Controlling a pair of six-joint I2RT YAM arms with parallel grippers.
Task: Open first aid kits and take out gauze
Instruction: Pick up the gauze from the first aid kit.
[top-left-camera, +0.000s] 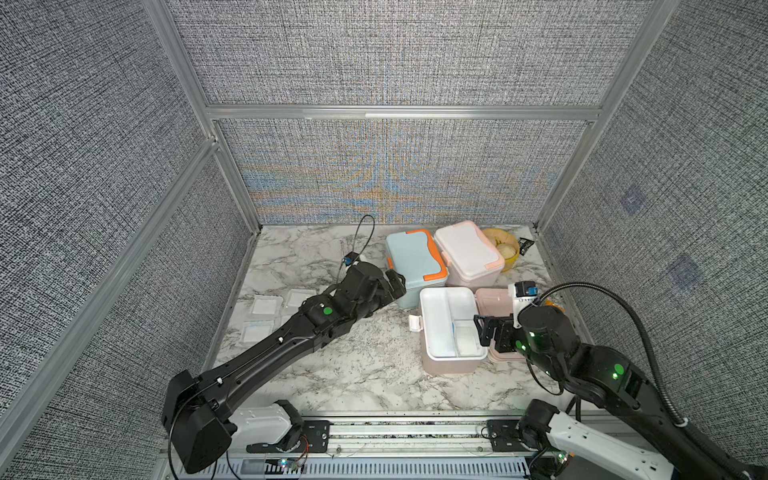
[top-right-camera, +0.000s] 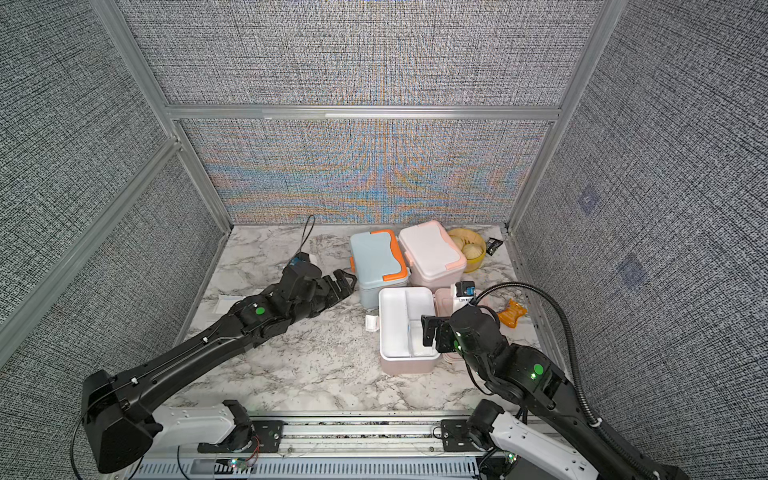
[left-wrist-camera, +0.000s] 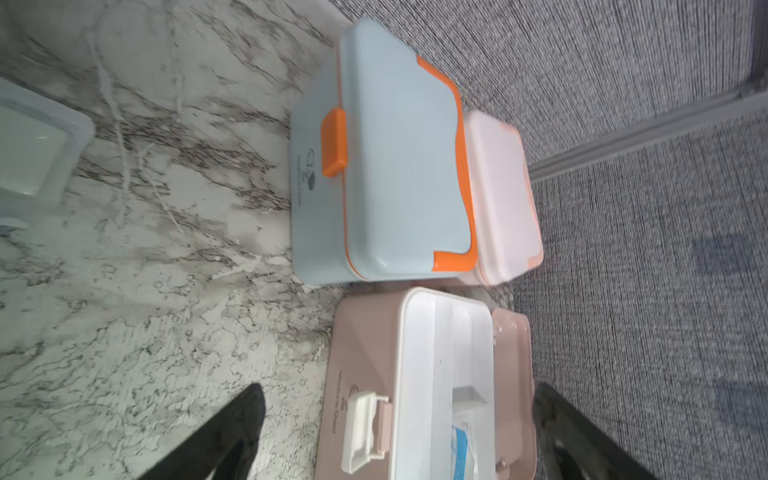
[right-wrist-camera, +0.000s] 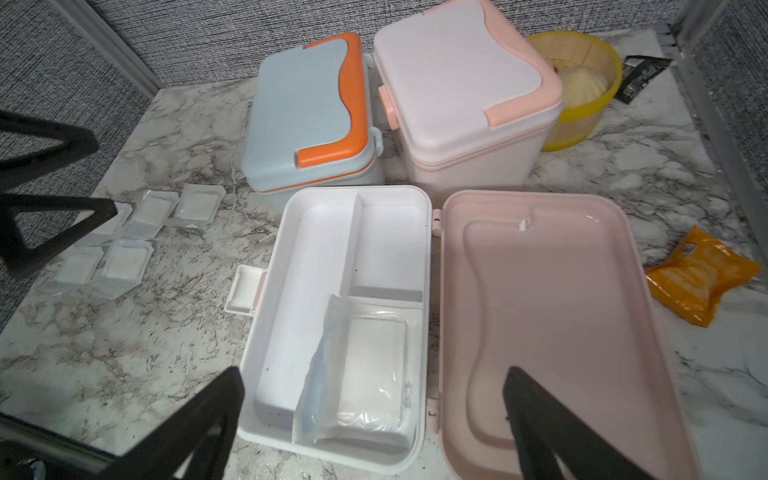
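The dusty pink first aid kit (top-left-camera: 451, 366) stands open, its lid (right-wrist-camera: 540, 291) laid flat to the right. One wrapped gauze (right-wrist-camera: 370, 365) pad lies in a compartment of its white tray. My right gripper (right-wrist-camera: 372, 374) hovers open above that pad, holding nothing. The light blue kit (top-left-camera: 415, 262) and the white kit with peach trim (top-left-camera: 469, 253) stand shut behind. Several gauze pads (right-wrist-camera: 124, 262) lie on the marble at the left. My left gripper (top-left-camera: 397, 286) is open and empty, beside the blue kit's front corner, pointing toward the kits (left-wrist-camera: 365, 353).
A yellow basket with buns (top-left-camera: 505, 249) and a small black packet (top-left-camera: 524, 245) sit in the back right corner. An orange wrapper (right-wrist-camera: 698, 278) lies right of the pink lid. Fabric walls enclose the marble table (top-left-camera: 365, 374) on three sides.
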